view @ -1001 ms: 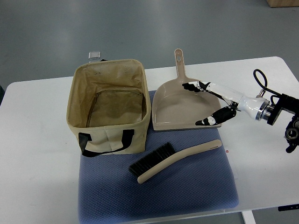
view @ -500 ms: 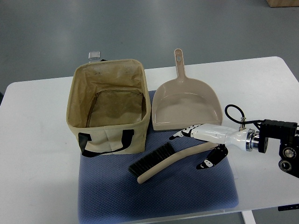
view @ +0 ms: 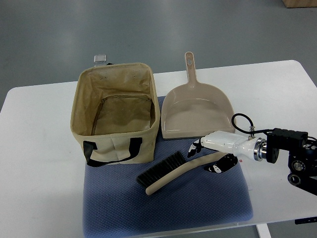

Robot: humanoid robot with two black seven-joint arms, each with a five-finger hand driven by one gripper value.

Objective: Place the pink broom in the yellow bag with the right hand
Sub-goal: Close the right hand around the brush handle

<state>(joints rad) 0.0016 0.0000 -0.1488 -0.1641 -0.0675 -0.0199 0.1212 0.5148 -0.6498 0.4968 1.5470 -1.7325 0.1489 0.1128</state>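
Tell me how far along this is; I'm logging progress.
Done: the right hand has reached the broom's handle. In hand: fingers straddle the handle, grip unconfirmed; the broom lies flat on the mat. Left: lifting it into the empty bag.

A white table [view: 44, 163] with rounded corners stands on a smooth grey floor [view: 148, 29] under even light, a brown box corner [view: 299, 3] peeking in top right.

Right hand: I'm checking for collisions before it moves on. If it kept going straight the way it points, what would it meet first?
The right hand points left and sits at the broom handle, so it would probably meet the broom first. The bag lies beyond. Height is unclear.
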